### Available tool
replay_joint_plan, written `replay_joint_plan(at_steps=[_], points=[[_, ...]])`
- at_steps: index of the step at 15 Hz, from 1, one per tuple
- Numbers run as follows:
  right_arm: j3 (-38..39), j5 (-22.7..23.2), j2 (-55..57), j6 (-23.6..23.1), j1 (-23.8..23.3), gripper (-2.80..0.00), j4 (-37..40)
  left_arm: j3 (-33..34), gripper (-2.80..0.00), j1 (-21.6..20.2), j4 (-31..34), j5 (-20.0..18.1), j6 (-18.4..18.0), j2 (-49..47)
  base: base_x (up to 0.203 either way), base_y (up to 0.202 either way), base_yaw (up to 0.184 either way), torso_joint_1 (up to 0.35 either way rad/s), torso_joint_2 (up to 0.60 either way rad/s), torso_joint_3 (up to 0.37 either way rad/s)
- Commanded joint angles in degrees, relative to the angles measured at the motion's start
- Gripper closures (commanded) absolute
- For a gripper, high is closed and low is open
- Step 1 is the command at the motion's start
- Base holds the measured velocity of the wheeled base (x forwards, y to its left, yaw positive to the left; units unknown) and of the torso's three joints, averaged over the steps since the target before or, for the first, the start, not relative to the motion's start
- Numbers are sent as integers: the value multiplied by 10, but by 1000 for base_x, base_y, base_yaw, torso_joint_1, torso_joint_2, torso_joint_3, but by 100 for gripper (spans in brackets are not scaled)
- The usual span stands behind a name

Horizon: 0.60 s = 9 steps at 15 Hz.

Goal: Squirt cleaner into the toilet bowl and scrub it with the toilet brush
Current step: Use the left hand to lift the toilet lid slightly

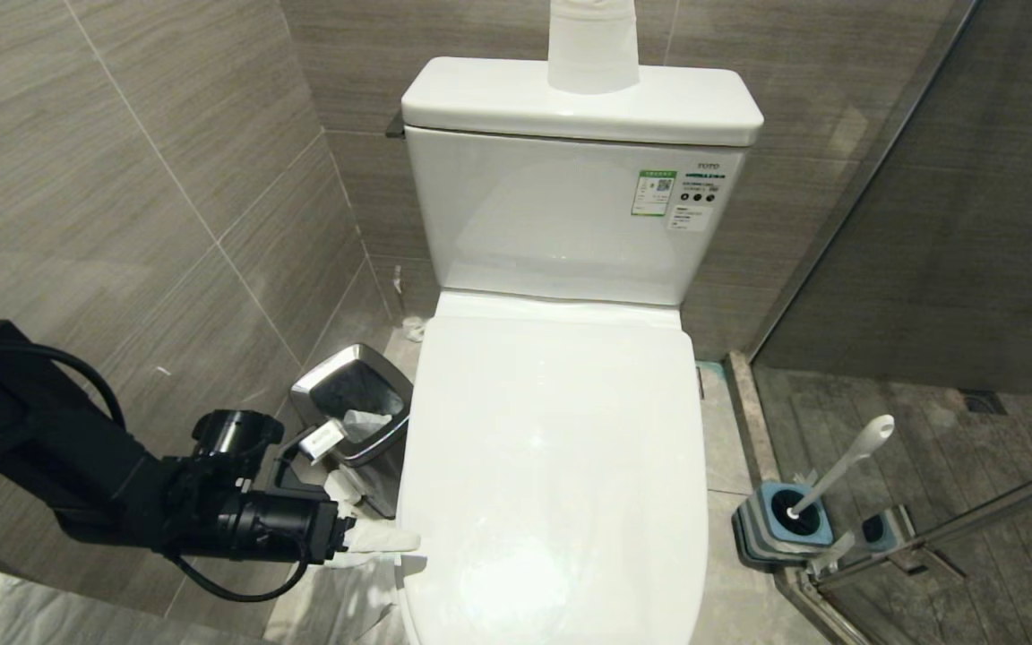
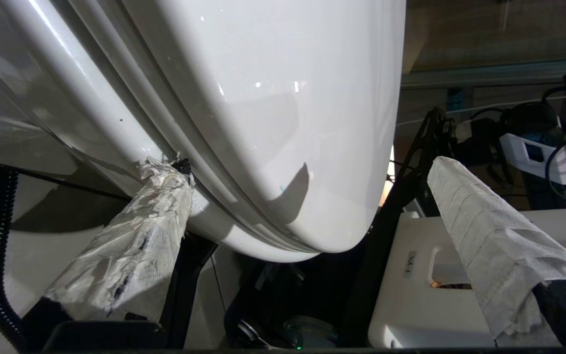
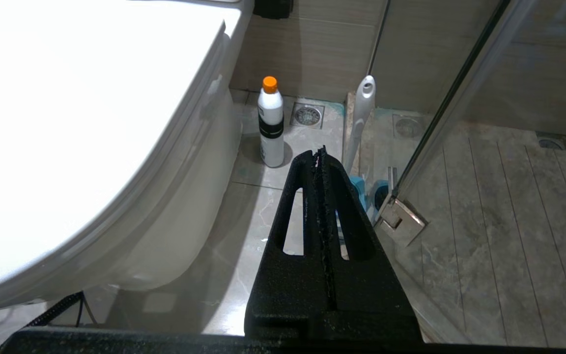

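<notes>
You were at the very start: the toilet lid [image 1: 561, 448] was down over the toilet bowl, so none of the bowl or any cleaner in it could be seen, and nothing had been squirted or scrubbed as far as the views showed. Your left gripper [image 1: 382, 546] sat at the lid's left front edge, at about eight o'clock from the lid's middle in the head view, with its paper-wrapped fingers [image 2: 135, 236] spread wide and nothing held; in the left wrist view one fingertip touched the seam under the lid's rim while the other stood well clear on the far side. Lifting the lid looked like the step in hand, and everything else was still to come. The toilet brush [image 1: 847, 461] stood in its blue-and-grey holder [image 1: 785, 524] on the floor at about four o'clock from the lid, beside the glass shower door [image 3: 440, 118]. A white bottle with an orange cap [image 3: 270, 123], probably the cleaner, stood on the floor between the toilet's side and the brush. Your right gripper [image 3: 320, 157] hung parked, pressed shut and empty. A steel-rimmed bin [image 1: 355, 403] stood close behind the left gripper at about ten o'clock from the lid, crowding that arm, and a paper roll [image 1: 592, 45] sat on the tank [image 1: 570, 215].
</notes>
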<state>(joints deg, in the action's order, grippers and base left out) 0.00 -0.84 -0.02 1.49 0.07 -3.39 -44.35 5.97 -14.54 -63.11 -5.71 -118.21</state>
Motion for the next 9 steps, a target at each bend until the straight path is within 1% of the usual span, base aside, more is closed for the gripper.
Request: replay_joint_plan(at_steps=[1, 6, 9], points=[[14, 0, 0, 0, 0, 0, 0, 3, -280, 7, -2, 0, -1, -6, 0, 0, 0, 0, 0, 0], [14, 0, 0, 0, 0, 0, 0, 4, -280, 13, -2, 14, -2, -14, 0, 0, 0, 0, 0, 0], [14, 0, 0, 0, 0, 0, 0, 18, -280, 21, -1, 14, -2, -3, 0, 0, 0, 0, 0, 0]])
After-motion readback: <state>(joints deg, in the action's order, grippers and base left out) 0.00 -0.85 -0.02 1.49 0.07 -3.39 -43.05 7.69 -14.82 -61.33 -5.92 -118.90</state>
